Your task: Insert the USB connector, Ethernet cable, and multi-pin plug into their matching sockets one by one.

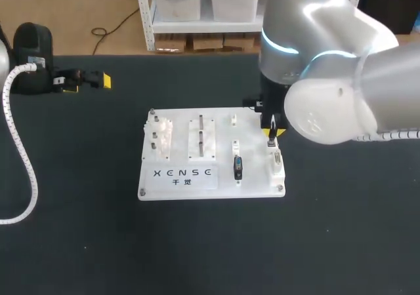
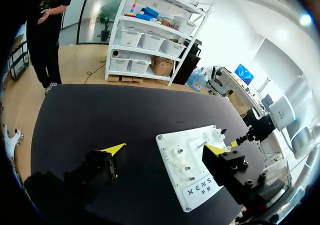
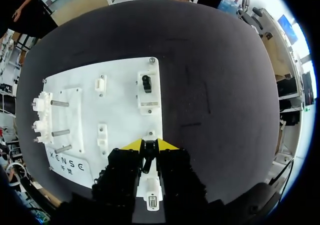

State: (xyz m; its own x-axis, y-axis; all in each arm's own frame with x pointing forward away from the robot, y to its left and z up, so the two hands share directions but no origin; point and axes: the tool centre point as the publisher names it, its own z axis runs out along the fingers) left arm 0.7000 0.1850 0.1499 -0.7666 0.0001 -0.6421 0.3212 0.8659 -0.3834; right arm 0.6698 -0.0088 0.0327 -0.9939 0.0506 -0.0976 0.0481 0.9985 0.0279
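Gripping a black plug, right gripper clear at wrist, half-hidden overhead.

Black plug sits socketed on the white board; white connector lies along its right edge.

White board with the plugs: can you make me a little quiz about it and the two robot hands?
1. True or false: the left gripper is holding a plug.
2. The right gripper, pinching a dark piece, hangs over: A the right edge of the white board in the head view, B the bare table, C the board's left edge.
3. Fill in the colour: the small connector sitting on the board beside the right gripper is ____.

Key: 1 false, its fingers are open and empty. 2 A. 3 white.
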